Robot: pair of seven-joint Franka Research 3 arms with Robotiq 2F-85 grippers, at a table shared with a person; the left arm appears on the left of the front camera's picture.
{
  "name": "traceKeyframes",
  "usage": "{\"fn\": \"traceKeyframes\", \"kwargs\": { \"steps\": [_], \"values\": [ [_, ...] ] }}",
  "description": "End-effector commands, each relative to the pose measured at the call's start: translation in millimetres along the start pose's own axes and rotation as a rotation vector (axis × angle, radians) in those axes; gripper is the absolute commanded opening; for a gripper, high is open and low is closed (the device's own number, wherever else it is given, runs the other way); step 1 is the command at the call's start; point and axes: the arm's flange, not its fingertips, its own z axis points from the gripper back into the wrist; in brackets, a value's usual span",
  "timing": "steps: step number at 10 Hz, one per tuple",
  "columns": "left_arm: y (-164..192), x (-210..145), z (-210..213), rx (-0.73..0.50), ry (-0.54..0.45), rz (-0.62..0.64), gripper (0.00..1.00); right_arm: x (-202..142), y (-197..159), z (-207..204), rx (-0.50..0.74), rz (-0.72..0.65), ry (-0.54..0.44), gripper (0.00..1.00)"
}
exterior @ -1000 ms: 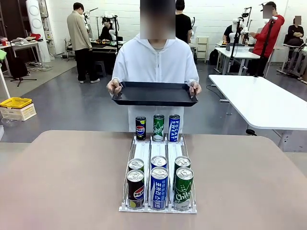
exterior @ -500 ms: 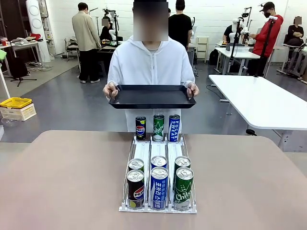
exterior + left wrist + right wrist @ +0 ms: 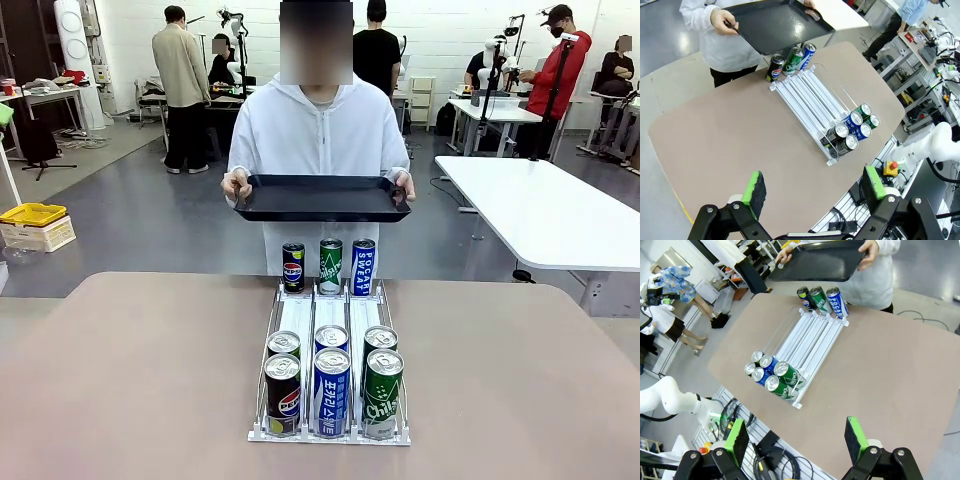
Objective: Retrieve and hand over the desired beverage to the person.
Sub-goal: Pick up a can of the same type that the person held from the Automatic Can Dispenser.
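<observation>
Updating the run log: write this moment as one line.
left gripper: open, empty | right gripper: open, empty | person: holding black tray, both hands | cans: none gripped

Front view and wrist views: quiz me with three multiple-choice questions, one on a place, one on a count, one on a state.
1. Where is the black tray? A) lying on the table B) in the person's hands C) under the rack
2. How many cans are there? A) six B) nine C) twelve
3. The left pincer is: A) open B) shut on a can C) shut empty
Answers: B, both hands grip its ends; B, six stand near the robot and three near the person; A, its jaws stand wide apart with nothing between them.
</observation>
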Motion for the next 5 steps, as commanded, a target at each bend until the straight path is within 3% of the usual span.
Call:
{"fn": "traceKeyframes", "kwargs": {
  "steps": [1, 5],
  "values": [
    [0.0, 1.0, 0.8, -0.017, -0.010, -0.013, 1.00, 1.8, -0.1, -0.8, 0.015, 0.009, -0.003, 1.00],
    [0.0, 1.0, 0.8, -0.017, -0.010, -0.013, 1.00, 1.8, -0.1, -0.8, 0.015, 0.009, -0.003, 1.00]
  ]
}}
